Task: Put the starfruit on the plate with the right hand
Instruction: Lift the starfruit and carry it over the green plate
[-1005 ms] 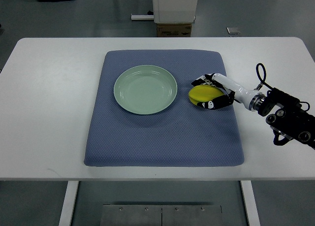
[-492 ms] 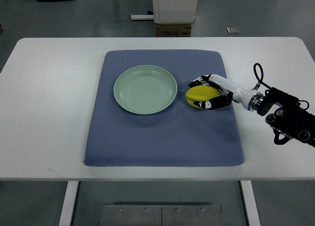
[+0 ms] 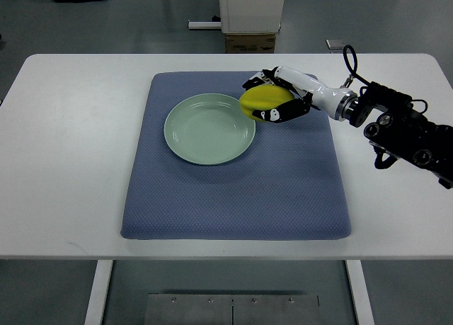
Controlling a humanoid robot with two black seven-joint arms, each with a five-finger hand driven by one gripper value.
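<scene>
- A smooth yellow starfruit, rounded and oblong in outline, is gripped by the right robot hand; its ridges cannot be made out from this view.
- The black-tipped fingers are curled around the fruit from its near and far sides, so the hand is clenched on it.
- The fruit is seen just beside the plate's right rim, at its upper right edge; it is raised above the mat.
- The hand is joined to a glossy white forearm shell, followed by a metal wrist ring and a black jointed arm with exposed cables, entering from the right edge.
- The plate is round, shallow and pale green, with a smooth glazed look and a slightly raised rim; nothing is carried on it.
- The plate is set on a blue-grey mat, roughly square with rounded corners and a fine dimpled, fabric-like texture.
- The mat is laid on a white surface, flat, matte and rounded at its corners.
- Behind the surface, a white column base on a cardboard-coloured block is seen on the grey floor.
</scene>
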